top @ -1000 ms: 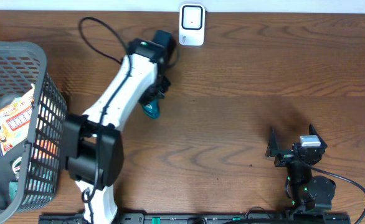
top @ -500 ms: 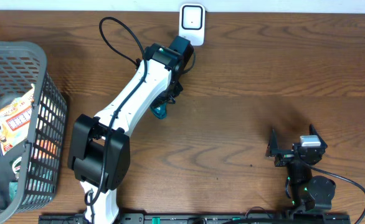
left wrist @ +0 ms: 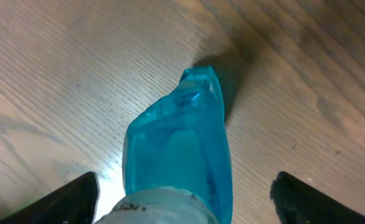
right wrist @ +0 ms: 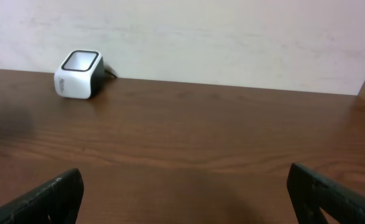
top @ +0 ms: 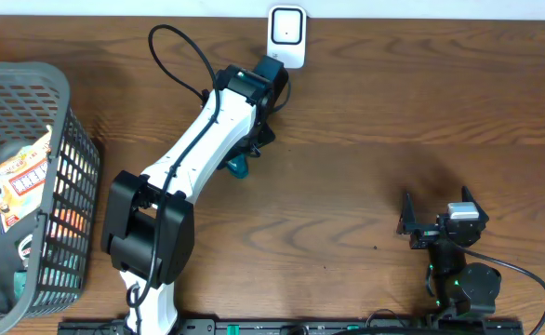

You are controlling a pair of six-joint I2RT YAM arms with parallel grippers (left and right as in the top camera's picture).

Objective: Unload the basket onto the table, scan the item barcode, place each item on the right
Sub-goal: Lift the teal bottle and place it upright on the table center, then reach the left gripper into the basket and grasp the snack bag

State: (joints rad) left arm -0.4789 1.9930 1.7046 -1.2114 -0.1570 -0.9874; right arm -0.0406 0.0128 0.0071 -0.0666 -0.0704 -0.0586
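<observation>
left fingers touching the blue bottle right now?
Apart. Left wrist view: fingers sit wide at both lower corners, with table visible between each one and the blue bottle.

Translucent blue bottle (left wrist: pixel 179 155), white scanner (top: pixel 286 37), grey basket (top: pixel 21 79).

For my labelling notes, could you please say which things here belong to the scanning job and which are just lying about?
Job: blue bottle, barcode scanner.
Lying about: mesh basket, printed packet inside it.
</observation>
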